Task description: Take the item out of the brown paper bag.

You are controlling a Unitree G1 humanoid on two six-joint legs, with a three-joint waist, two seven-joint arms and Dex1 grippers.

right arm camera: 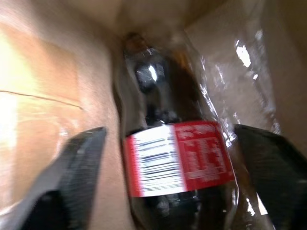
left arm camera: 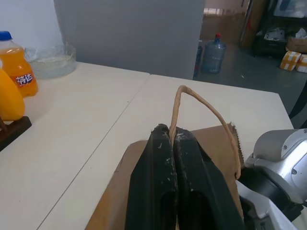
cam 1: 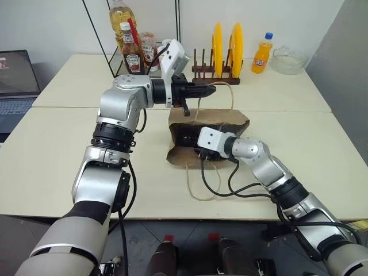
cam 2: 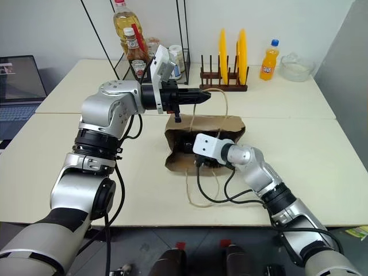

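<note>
From the head camera, the brown paper bag lay on its side in the middle of the pale table, with its mouth turned toward the robot. The left gripper was held level above the bag, its fingers pressed together on one twisted paper handle, which it kept pulled up. The second handle hung loose over the table in front of the bag. The right gripper was pushed into the bag's mouth, so the bag's wall and the gripper itself hid what was inside. Behind the bag stood a wooden rack with two yellow plates, an orange soda bottle, a glass bowl, ketchup bottles and an oil bottle. A laptop sat at the far left.

In the left wrist view, the two black fingers were shut flat against each other with the paper handle caught between them. The orange soda bottle and the bowl stood close together on the table beyond.

In the right wrist view, the cola bottle lay inside the bag, red label toward the camera. The right fingers were spread wide on either side of it, not touching it.
</note>
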